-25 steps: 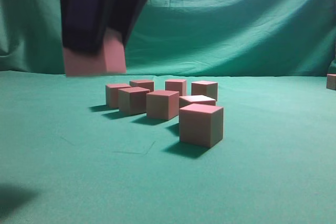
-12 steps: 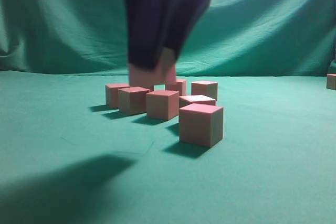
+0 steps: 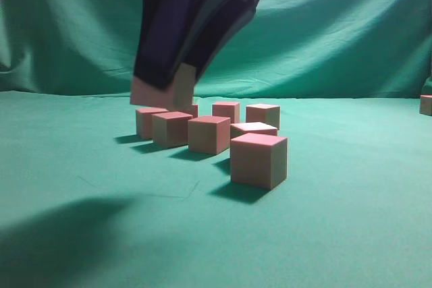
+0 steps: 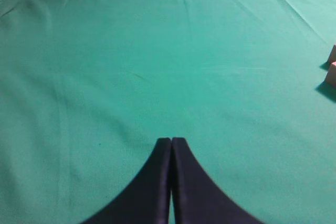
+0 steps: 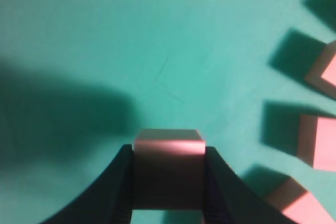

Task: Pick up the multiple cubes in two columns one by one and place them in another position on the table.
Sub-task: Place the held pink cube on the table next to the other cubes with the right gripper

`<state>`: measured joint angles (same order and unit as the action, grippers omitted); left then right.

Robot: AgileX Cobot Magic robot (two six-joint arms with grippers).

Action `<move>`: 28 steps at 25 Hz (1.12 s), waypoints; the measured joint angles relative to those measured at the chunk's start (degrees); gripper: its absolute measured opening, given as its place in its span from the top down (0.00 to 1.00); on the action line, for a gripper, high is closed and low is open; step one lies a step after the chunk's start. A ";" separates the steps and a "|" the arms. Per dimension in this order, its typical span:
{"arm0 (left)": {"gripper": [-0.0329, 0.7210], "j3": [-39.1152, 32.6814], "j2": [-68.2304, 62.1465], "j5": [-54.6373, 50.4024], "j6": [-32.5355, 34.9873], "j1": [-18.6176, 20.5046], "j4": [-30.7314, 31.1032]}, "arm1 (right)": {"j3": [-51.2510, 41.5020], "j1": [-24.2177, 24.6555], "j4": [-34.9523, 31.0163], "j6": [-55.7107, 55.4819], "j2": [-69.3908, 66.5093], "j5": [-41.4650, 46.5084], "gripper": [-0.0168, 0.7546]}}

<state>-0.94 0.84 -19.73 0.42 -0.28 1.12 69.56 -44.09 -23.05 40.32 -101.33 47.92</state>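
Cube (image 5: 168, 174) sits in right claw (image 5: 168, 182) (left claw (image 4: 171, 145) bare).

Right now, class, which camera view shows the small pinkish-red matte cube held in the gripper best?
The right wrist view: the held pinkish-red matte cube sits close and centred between the right gripper fingers. The exterior view shows it blurred and partly hidden above the grouped cubes. The left wrist view lacks it.

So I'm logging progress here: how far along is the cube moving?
Early. One lone cube sits at the far right edge, possibly already moved. The right gripper holds a cube above the table. About seven remain in the cluster. The left gripper is shut and empty.
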 joint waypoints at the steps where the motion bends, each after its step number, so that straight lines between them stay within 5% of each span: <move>1: 0.96 0.00 0.00 0.00 0.00 0.00 0.00 | 0.00 0.00 -0.31 0.38 -0.11 -0.33 0.63; 16: 0.96 0.00 0.00 0.00 0.00 0.00 0.00 | 0.00 0.00 -1.12 1.05 -0.74 -1.07 0.63; 28: 0.96 0.00 0.00 0.00 0.00 0.00 0.00 | -0.12 -2.33 6.20 0.94 -3.06 -1.20 0.63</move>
<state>-0.94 0.84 -19.73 0.42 -0.28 1.12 69.44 -46.42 -16.85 41.25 -104.39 46.72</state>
